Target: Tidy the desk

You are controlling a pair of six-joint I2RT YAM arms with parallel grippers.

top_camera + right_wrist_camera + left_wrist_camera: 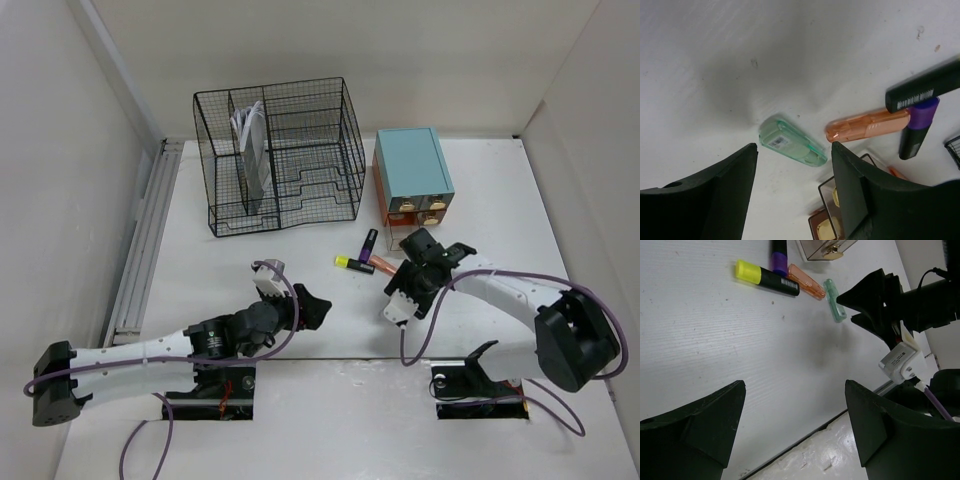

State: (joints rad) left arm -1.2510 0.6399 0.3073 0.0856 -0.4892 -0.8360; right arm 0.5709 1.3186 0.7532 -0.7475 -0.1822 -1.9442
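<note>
While on desk (pixel 500 200), organizer (pixel 320 120) with papers (pixel 250 132)

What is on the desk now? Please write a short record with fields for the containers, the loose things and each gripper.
desk: white, walled on three sides
organizer: black wire mesh, at the back, papers upright inside
drawer box: teal top, right of the organizer
loose things: yellow marker, purple marker, orange pen, green case, all near the drawer box
left gripper: open, empty, over bare desk
right gripper: open, above the green case, which lies on the desk
</note>
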